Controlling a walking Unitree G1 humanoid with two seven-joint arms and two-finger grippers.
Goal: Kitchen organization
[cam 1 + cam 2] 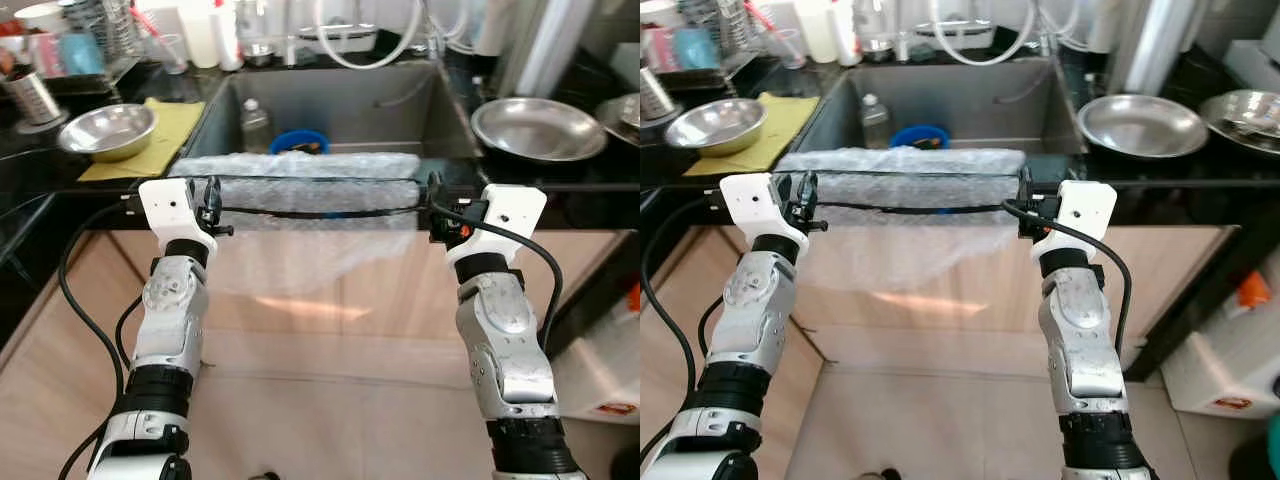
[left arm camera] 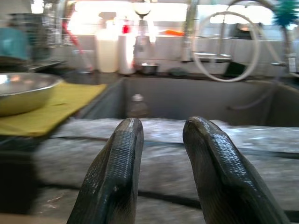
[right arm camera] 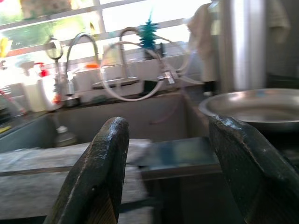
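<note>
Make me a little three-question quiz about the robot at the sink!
1. True or false: the bubble wrap hangs over the front edge of the sink.
2. What lies under the small bowl? A) yellow cloth B) blue plate C) newspaper
3. Fill in: both the left gripper and the right gripper have their fingers ____.

Key: 1 true; 2 A, the yellow cloth; 3 open.

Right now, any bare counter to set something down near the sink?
Little. A dark strip of counter lies in front of the steel pan. Left side is crowded: yellow cloth under a steel bowl, jars behind. Bubble wrap drapes the front edge; bottle and blue bowl sit in the sink.
</note>
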